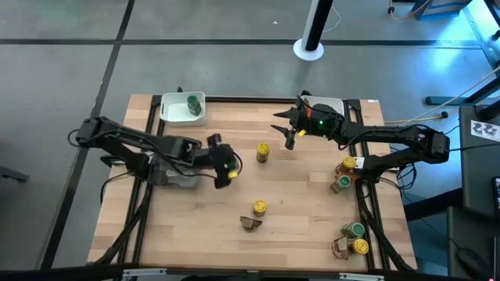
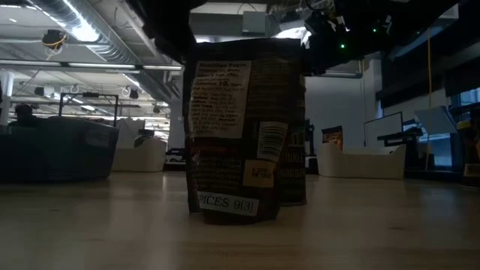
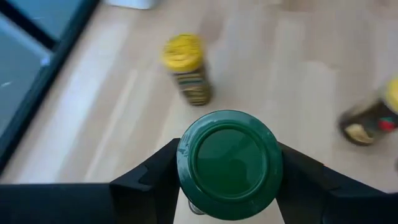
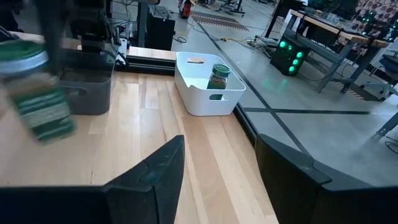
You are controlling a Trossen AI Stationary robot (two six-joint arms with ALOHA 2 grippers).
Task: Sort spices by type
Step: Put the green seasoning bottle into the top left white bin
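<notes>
Left gripper (image 3: 227, 180) over the middle-left of the counter (image 1: 297, 211), fingers clamped on a green-lidded jar (image 3: 228, 163). Right gripper (image 4: 217, 165) near the far edge, fingers spread, nothing between them. White tray (image 4: 208, 87) at the far left corner, one green-lidded spice jar (image 4: 218, 76) inside. Dark tray (image 4: 87, 87) just beside it; contents not visible. Yellow-lidded jars (image 1: 263, 152) standing mid-counter. Brown packet (image 2: 244, 131) upright near the front edge, beside another yellow-lidded jar. More jars clustered along the right edge.
</notes>
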